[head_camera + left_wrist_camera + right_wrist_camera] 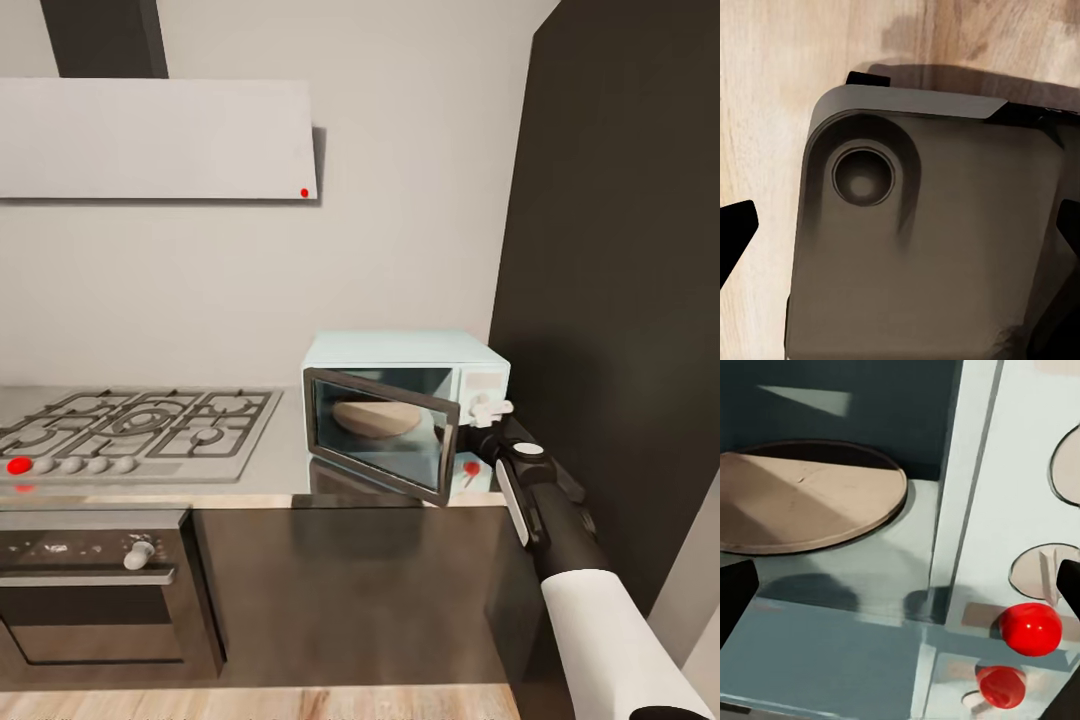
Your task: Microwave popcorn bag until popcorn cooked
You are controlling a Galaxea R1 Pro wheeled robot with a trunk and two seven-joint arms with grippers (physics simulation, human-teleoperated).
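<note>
The pale mint-blue microwave (405, 352) stands on the grey countertop (275, 470) with its dark glass door (380, 435) swung partly open. Inside lies a flat tan turntable (802, 502). The popcorn bag is out of view. My right gripper (478, 442) hovers in front of the white control panel (483, 385), just past the door's free edge. It is open (900, 592), with a red button (1031, 628) close to one fingertip and round knobs (1046, 570) beyond. My left gripper (900, 232) is open and empty, pointing down at my grey base (930, 247) over the wood floor.
A grey gas hob (130, 425) with black grates lies left of the microwave, with a dark oven (95, 590) beneath it. A white hood (155, 140) hangs above. A tall dark cabinet (620, 300) rises close on the right of the microwave.
</note>
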